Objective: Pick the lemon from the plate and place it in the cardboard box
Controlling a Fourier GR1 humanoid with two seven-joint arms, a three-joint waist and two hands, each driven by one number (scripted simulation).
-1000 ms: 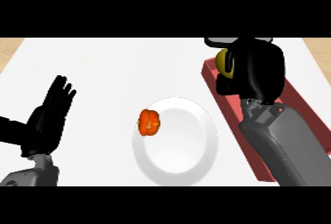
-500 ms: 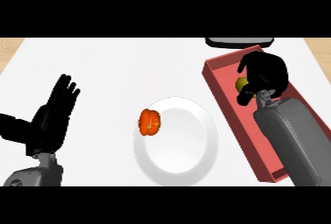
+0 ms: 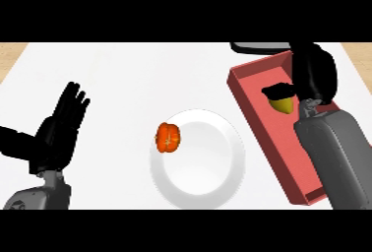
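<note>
One lemon (image 3: 284,104) (under right hand (image 3: 314,74)) inside red box (image 3: 256,117).

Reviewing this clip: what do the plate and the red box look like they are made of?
The plate looks like glazed ceramic or smooth plastic: plain white, with soft shading in its bowl. The red box reads as stiff board or plastic: flat straight walls, matte uniform red, no corrugation or print visible, so cardboard cannot be confirmed by look. A yellow lemon lies inside it, under the right hand.
</note>
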